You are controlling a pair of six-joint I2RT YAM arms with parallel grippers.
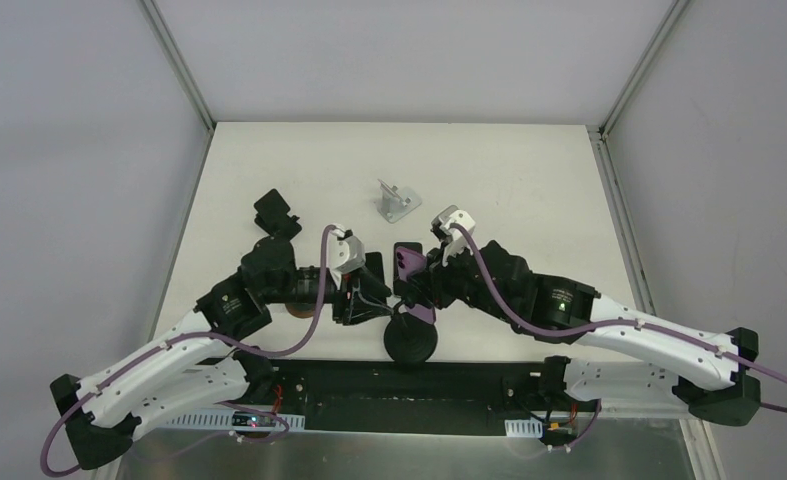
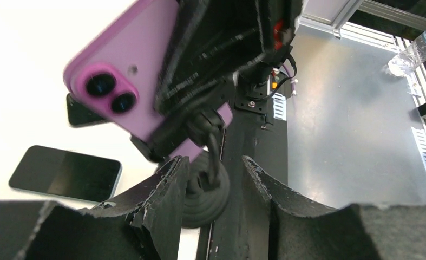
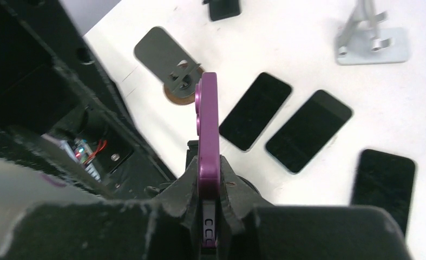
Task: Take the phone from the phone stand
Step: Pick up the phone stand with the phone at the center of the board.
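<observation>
The purple phone [image 1: 406, 262] stands edge-on in the right wrist view [image 3: 208, 124]. My right gripper [image 3: 209, 169] is shut on its lower sides, and it also shows in the top view [image 1: 421, 276]. In the left wrist view the phone's back with two lenses [image 2: 121, 81] sits in the black clamp of the phone stand [image 2: 202, 197]. The stand's round black base [image 1: 411, 340] is near the table's front edge. My left gripper [image 2: 213, 165] is open, its fingers either side of the stand's stem, not touching. It is left of the stand in the top view [image 1: 369, 300].
Three dark phones lie flat on the white table [image 3: 255, 111] [image 3: 308, 131] [image 3: 384, 181]. A silver stand [image 1: 397, 203] is behind the phone. A black stand [image 1: 277, 212] is at the left. A grey flat stand [image 3: 167, 57] is near. A black bar [image 1: 409, 390] runs along the front edge.
</observation>
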